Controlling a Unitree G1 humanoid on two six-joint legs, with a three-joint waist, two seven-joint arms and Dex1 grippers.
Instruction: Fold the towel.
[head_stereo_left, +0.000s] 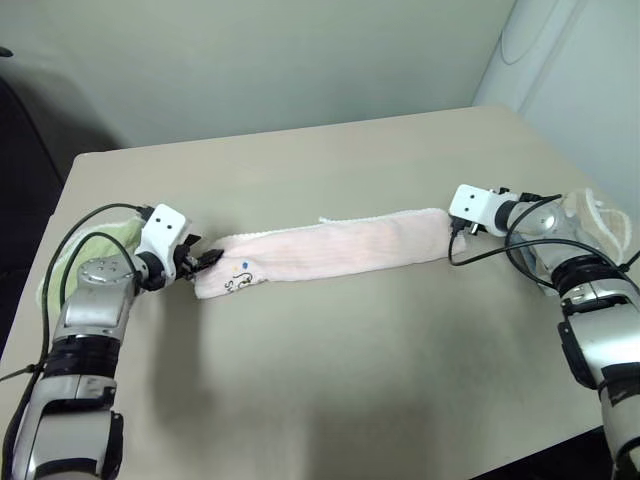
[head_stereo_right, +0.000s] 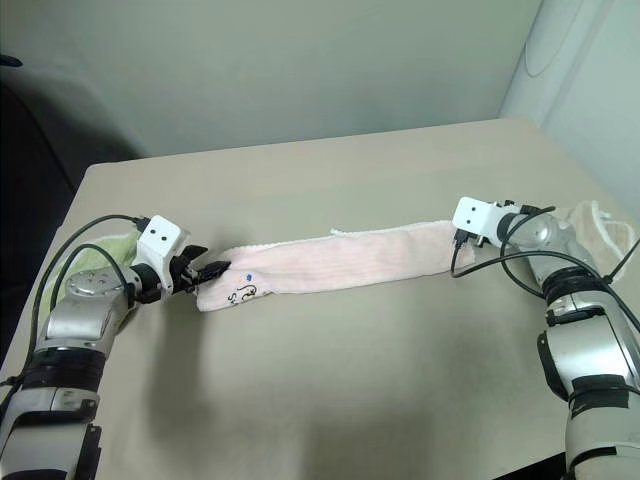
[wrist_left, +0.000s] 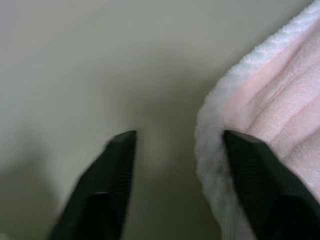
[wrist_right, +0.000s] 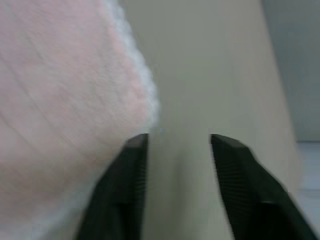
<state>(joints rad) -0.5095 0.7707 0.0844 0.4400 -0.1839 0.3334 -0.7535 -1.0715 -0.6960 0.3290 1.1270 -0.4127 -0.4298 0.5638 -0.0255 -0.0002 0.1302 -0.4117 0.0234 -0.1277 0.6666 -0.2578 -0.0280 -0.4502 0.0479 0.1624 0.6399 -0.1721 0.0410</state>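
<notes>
So I had the plain beige tabletop (head_stereo_left: 330, 380) against a pale wall. The pale pink terry towel (head_stereo_left: 330, 250), folded into a long strip, lay crosswise, printed end leftward. Left gripper (wrist_left: 177, 145) and right gripper (wrist_right: 177, 142) both stood apart, gripping nothing, at its ends.

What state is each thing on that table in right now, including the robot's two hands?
Pink towel: folded into a long strip, lying flat on the table.
Left gripper: jaws open at the towel's end, holding nothing.
Right gripper: jaws open beside the towel's other end, holding nothing.
Green towel: bunched, under the left arm.
Beige towel: crumpled, behind the right arm.
</notes>
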